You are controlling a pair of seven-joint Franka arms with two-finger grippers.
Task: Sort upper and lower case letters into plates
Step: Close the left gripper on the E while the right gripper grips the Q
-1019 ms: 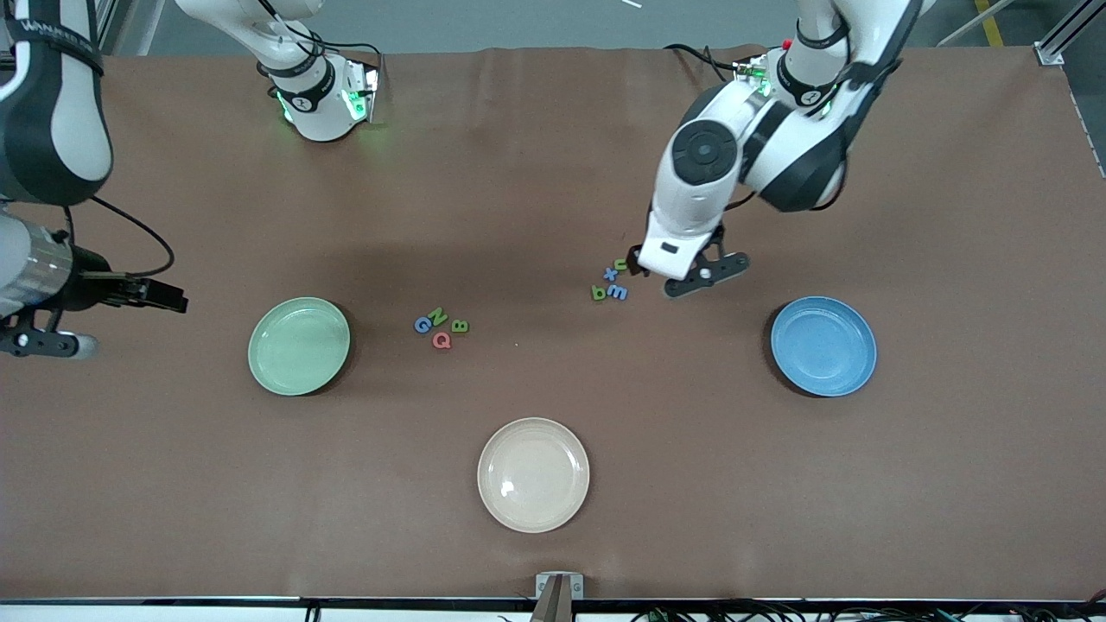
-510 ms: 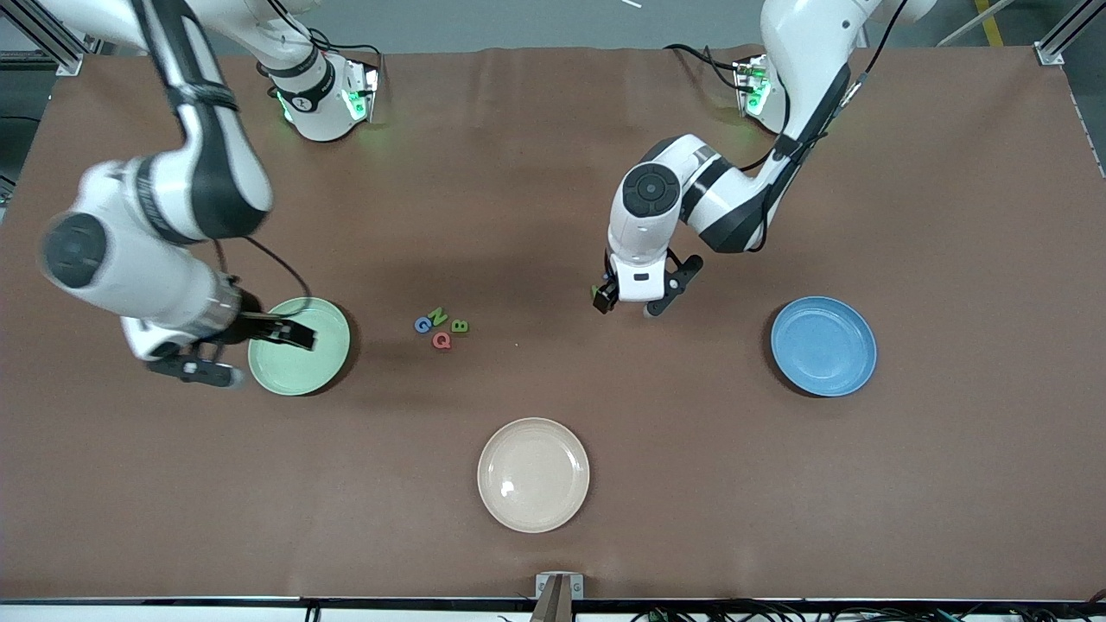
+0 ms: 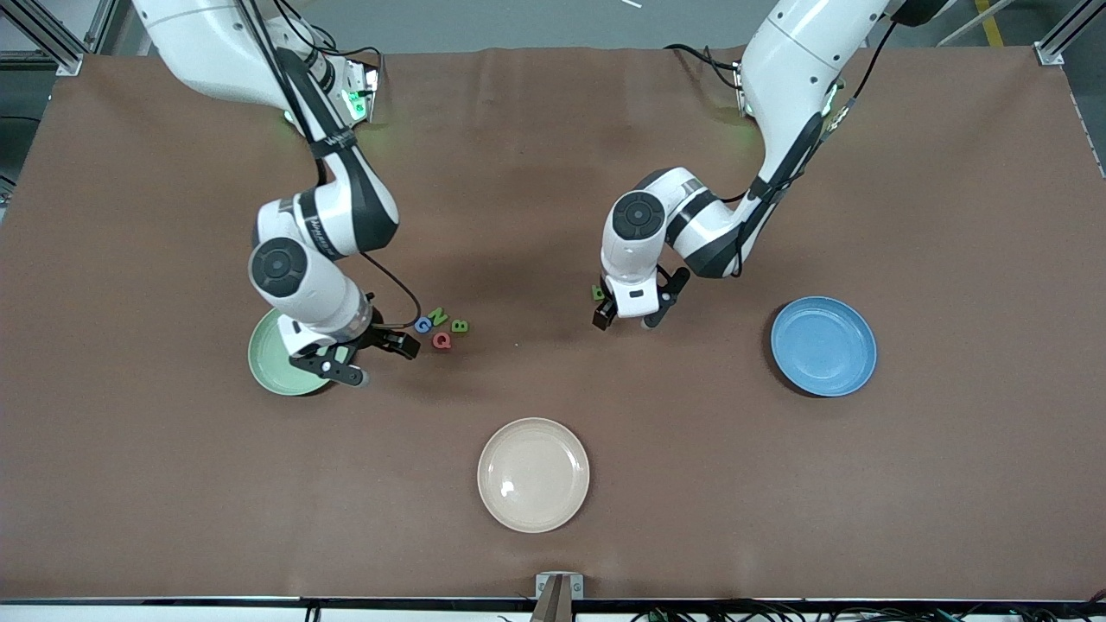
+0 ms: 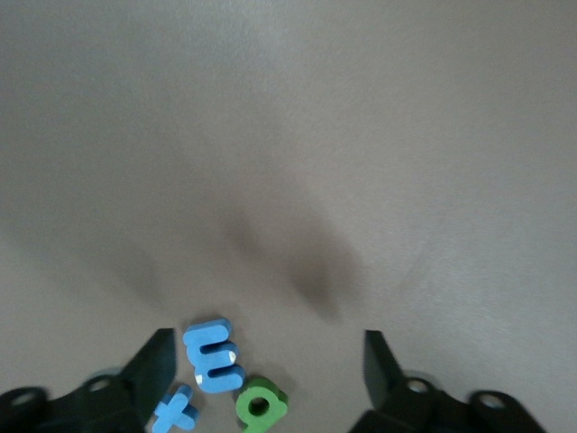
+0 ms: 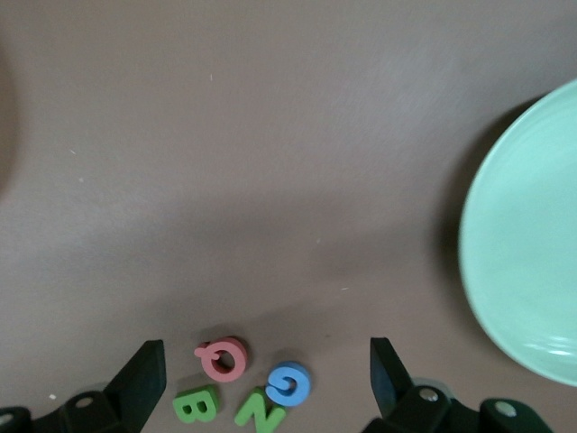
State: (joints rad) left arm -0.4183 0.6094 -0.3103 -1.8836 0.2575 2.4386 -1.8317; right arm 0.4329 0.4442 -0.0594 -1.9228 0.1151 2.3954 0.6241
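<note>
Letters sit in two clumps at mid-height of the front view. Capitals G (image 3: 422,325), N (image 3: 439,316), B (image 3: 460,326), Q (image 3: 441,340) are packed tight near the green plate (image 3: 268,367). Lower-case m (image 4: 212,356), x (image 4: 176,408), b (image 4: 261,406) lie under the left gripper (image 3: 624,320); n is hidden. Its fingers are spread around m, with x and b crowded beside it, so closing could pinch two pieces or flick one away. The right gripper (image 3: 378,360), fingers spread, is coming down toward the capitals: same risk. The blue plate (image 3: 823,346) is empty. The cream plate (image 3: 533,474) at bottom centre invites a wrong drop.

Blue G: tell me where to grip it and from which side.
Grip the blue G across its outer curved edges, coming straight down from above. It lies flat on the table, with the green N close beside it, so a side approach looks crowded.
</note>
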